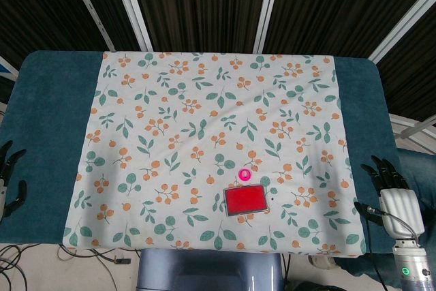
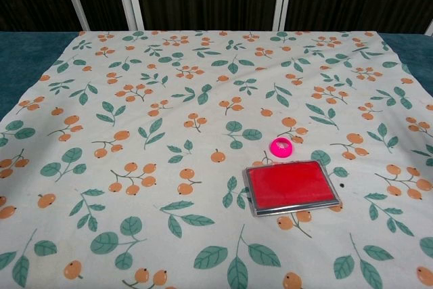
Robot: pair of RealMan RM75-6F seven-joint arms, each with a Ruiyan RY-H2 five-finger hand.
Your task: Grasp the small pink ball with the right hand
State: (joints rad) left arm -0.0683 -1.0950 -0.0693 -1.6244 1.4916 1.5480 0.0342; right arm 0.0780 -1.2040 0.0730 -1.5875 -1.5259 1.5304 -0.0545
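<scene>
The small pink ball (image 1: 245, 175) (image 2: 281, 147) lies on the floral cloth, just behind the far edge of a flat red pad. My right hand (image 1: 391, 191) hovers off the cloth at the table's right front edge, well to the right of the ball, fingers spread and holding nothing. My left hand (image 1: 9, 175) shows only partly at the left frame edge, fingers apart and empty. Neither hand appears in the chest view.
A red pad in a grey frame (image 1: 246, 200) (image 2: 291, 187) sits directly in front of the ball. The white leaf-and-berry cloth (image 1: 204, 114) covers the middle of the teal table (image 1: 48, 114). Dark slatted panels stand behind the table.
</scene>
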